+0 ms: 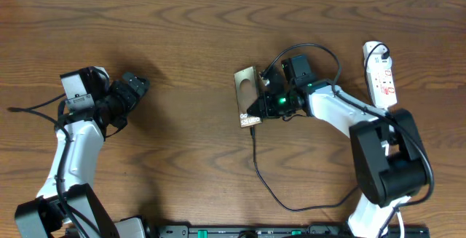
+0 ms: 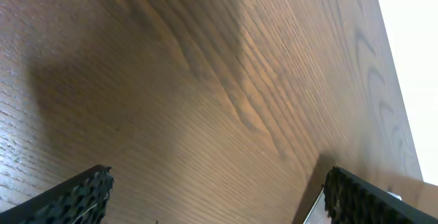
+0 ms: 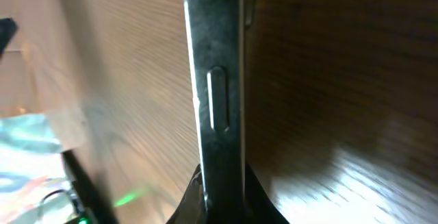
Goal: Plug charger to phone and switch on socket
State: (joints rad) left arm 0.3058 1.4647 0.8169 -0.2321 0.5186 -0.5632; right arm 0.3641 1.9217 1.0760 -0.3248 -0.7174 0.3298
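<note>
Here, the phone [image 1: 246, 89], just 3 o'clock of centre, stands clenched by its thin edge in the right gripper's [image 1: 261, 107] jaws; rigid, glossy, likely slippery, best held edgewise. At 9 o'clock, the left gripper [image 1: 138, 85] has jaws released, empty.

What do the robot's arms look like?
The left arm and right arm are white tubes with chunky black joints and thin black cables. A small green light glows on the right one. The left gripper has black, bumpy fingers.

Bronze-grey phone [image 1: 245, 79], black charger [image 1: 253, 147], white red-marked socket [image 1: 381, 78].
</note>
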